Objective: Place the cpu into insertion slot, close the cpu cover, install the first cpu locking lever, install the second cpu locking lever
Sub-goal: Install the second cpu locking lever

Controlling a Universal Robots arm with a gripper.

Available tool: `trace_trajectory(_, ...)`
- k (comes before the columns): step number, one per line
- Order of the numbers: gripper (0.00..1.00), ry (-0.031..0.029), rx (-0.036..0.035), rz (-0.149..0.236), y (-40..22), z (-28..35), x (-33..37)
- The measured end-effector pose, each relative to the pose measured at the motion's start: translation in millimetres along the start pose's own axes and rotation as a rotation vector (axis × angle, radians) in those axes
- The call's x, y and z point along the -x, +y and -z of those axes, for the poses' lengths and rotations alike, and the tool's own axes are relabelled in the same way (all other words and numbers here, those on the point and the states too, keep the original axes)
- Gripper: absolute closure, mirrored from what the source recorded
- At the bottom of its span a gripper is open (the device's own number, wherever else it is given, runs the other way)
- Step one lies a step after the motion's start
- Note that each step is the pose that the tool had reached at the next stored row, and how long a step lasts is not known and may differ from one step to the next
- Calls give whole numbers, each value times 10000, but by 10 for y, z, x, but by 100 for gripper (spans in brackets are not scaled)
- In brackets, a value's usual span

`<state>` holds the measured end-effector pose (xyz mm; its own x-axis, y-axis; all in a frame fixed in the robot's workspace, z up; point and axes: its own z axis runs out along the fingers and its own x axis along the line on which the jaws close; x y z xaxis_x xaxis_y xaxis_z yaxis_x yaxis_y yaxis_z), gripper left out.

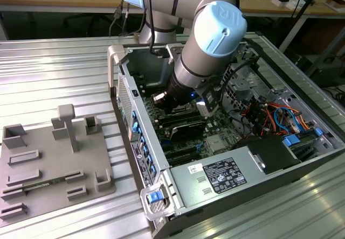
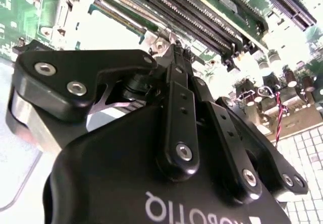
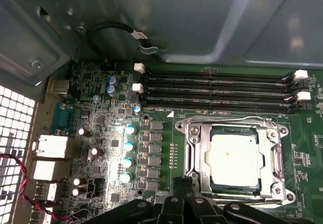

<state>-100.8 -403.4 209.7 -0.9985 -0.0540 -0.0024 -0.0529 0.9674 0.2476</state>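
The small flat square cpu (image 3: 235, 158) with the silvery-grey top lies seated in the square, silvery-rimmed insertion slot (image 3: 192, 156) of the green circuit board (image 3: 156, 148). The thin silvery metal cpu cover (image 3: 276, 156) frames it and appears lowered. The black hand (image 3: 185, 186) hovers at the socket's near edge, its fingers drawn together and gripping nothing. The chip is judged light, rigid and fragile; hold it by its edges only. The cover is thin and stiff; press on its frame.

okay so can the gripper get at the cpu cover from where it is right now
Probably yes. In the first wrist view the gripper sits right at the edge of the cpu cover, which lies down around the cpu, and nothing stands between them.
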Motion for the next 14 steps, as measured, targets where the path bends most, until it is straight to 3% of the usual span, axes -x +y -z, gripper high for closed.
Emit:
trace_trajectory(2,89,-1,-3,2,27,35,2)
trace_trajectory(3,89,3,-47,1,70,73,4)
trace_trajectory(6,89,32,-601,-4,174,76,9)
trace_trajectory(7,89,43,-867,-7,211,77,12)
trace_trajectory(8,89,45,-970,-8,226,83,12)
trace_trajectory(10,89,37,-1054,-6,240,98,12)
trace_trajectory(14,89,25,-1082,-3,256,157,13)
